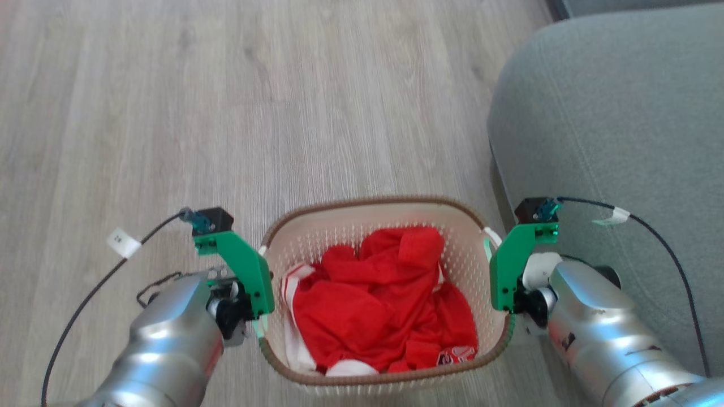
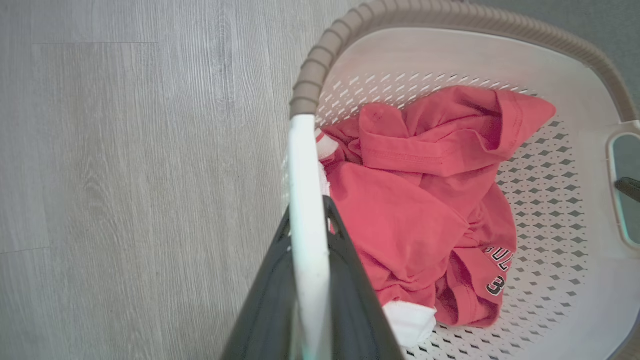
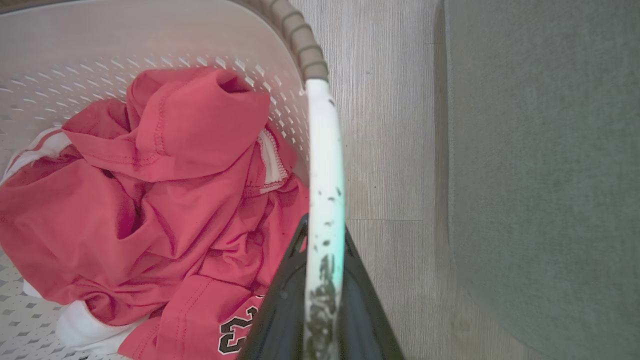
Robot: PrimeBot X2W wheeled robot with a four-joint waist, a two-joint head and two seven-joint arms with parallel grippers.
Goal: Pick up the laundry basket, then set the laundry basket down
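Observation:
The laundry basket [image 1: 367, 201] is cream-white and perforated with a brown woven-look rim, and it sits low in the middle of the head view between my two arms. Red clothing with white trim [image 1: 384, 294] fills it. My left gripper [image 2: 308, 207] is shut on the white left handle [image 2: 305, 165], dark fingers on either side of the bar. My right gripper [image 3: 324, 225] is shut on the white right handle [image 3: 324, 150] in the same way. In the head view the green wrist mounts cover both sets of fingers at the left gripper [image 1: 261, 294] and right gripper [image 1: 498, 277]. Whether the basket's base touches the floor is hidden.
A grey upholstered seat [image 1: 611, 113] stands close on the right, just beyond the right arm. Pale wood-plank floor [image 1: 169, 113] stretches ahead and to the left. Black cables [image 1: 85, 299] trail from both wrists.

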